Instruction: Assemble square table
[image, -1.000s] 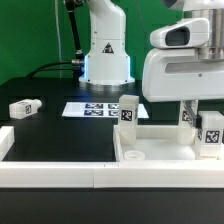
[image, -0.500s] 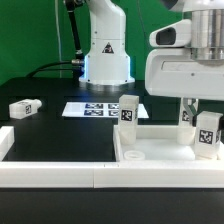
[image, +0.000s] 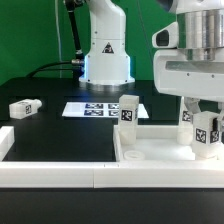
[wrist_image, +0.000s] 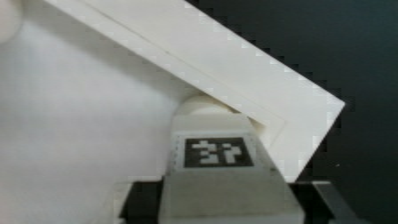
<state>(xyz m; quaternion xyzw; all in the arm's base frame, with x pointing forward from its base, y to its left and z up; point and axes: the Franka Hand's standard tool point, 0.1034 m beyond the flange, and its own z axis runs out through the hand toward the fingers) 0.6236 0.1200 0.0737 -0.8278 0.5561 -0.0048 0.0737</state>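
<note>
The square table's top (image: 160, 152) is a white tray with a raised rim, lying at the front right of the exterior view. One white tagged leg (image: 128, 112) stands upright at its far left corner, and another (image: 186, 116) stands at the back right. My gripper (image: 205, 118) is shut on a third leg (image: 205, 134), holding it upright over the tray's right side. In the wrist view this leg (wrist_image: 217, 150) shows its tag between the dark fingers (wrist_image: 146, 202), right at a corner of the tray's rim (wrist_image: 231, 72). A fourth leg (image: 24, 107) lies on the black table at the left.
The marker board (image: 92, 108) lies flat behind the tray, in front of the arm's white base (image: 106, 55). White border rails run along the front (image: 55, 176) and the left edge (image: 5, 140).
The gripper has turned the held leg in place, and the wrist housing has turned. Nothing else has moved.
</note>
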